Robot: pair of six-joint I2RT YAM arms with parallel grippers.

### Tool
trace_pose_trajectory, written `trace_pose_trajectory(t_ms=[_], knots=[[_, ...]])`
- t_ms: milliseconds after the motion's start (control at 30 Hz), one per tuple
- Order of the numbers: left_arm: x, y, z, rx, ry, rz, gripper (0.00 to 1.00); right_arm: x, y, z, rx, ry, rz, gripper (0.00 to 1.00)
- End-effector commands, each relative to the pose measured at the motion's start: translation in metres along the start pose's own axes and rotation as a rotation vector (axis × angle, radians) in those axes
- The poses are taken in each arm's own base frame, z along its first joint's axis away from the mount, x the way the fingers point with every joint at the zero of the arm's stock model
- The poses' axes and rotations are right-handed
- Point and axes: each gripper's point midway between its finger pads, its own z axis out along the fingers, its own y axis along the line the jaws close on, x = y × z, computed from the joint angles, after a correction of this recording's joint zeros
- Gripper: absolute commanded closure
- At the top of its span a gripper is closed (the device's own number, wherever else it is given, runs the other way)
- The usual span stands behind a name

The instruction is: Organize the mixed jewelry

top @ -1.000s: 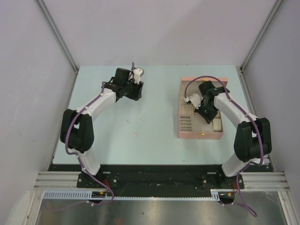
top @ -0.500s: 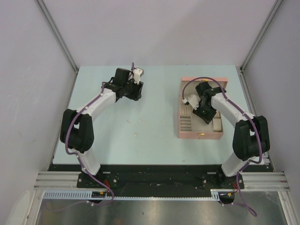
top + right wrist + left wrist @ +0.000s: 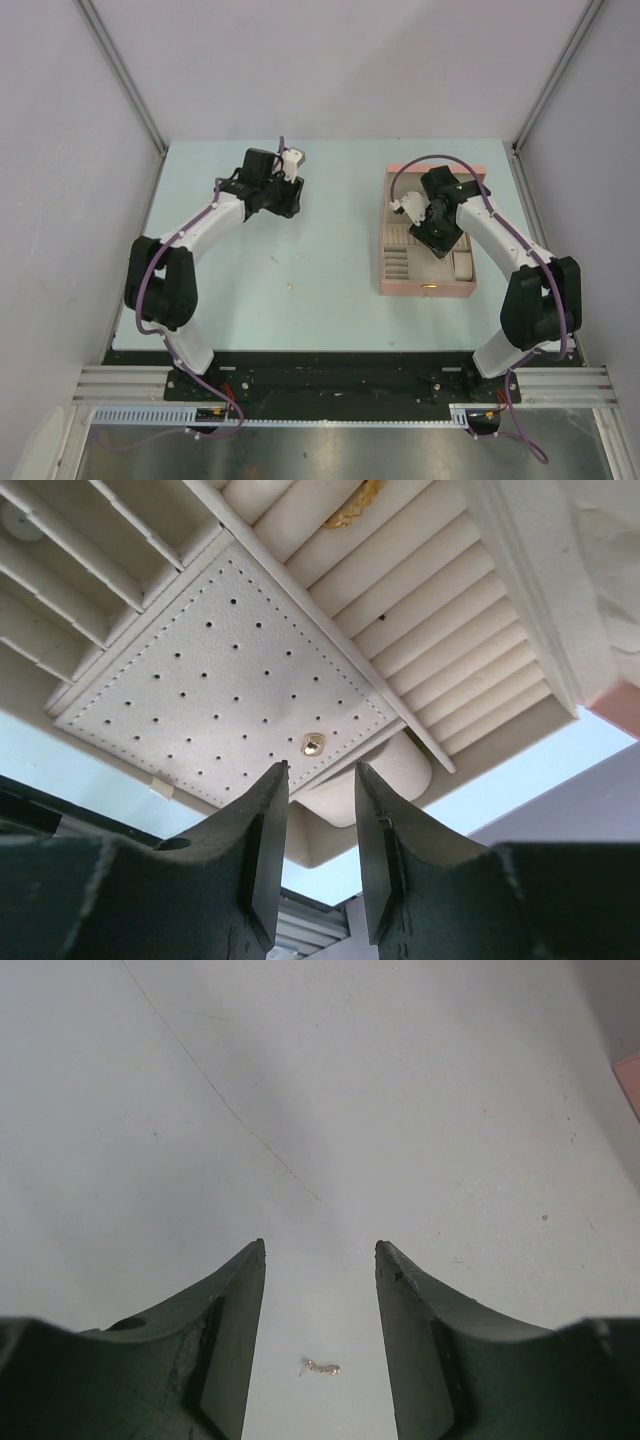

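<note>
In the left wrist view my left gripper [image 3: 320, 1250] stands open over the pale table, and a tiny metallic jewelry piece [image 3: 322, 1367] lies on the surface between its fingers, touching neither. From above, the left gripper [image 3: 284, 198] is at the table's back left. My right gripper [image 3: 321, 768] hangs open inside the pink jewelry box [image 3: 430, 291] with nothing between its jaws. A small gold stud [image 3: 313, 744] sits on the cream perforated panel [image 3: 200, 670] just beyond the fingertips. A gold chain piece [image 3: 350, 508] lies among the ring rolls.
A few tiny specks of jewelry lie on the table between the arms, such as one speck [image 3: 290, 286] and another speck [image 3: 277, 260]. The box has slotted compartments [image 3: 395, 262] on its left side. Frame posts and walls border the table.
My right gripper has gone from shut to open and shifted slightly toward the back of the box. The left arm has barely moved.
</note>
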Motion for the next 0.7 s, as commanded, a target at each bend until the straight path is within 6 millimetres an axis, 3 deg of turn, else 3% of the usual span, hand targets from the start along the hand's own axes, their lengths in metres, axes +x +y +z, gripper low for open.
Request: trace_pose_trajectory(t_ms=[0,233,433,667], knots=[[-0.022,0.001,-0.029,-0.013,-0.095,0.053,0.47,-0.024,0.001,-0.042,0.004,-0.157,0.024,0.63],[0.006,-0.009,-0.042,0.026,-0.062,0.12,0.46,-0.051,0.018,-0.071,-0.03,-0.321,0.022,0.63],[0.052,-0.029,-0.049,0.146,0.023,0.218,0.46,-0.084,0.039,-0.088,-0.086,-0.474,-0.003,0.62],[0.097,-0.049,-0.052,0.248,0.135,0.233,0.45,-0.105,0.063,-0.095,-0.209,-0.573,-0.005,0.61]])
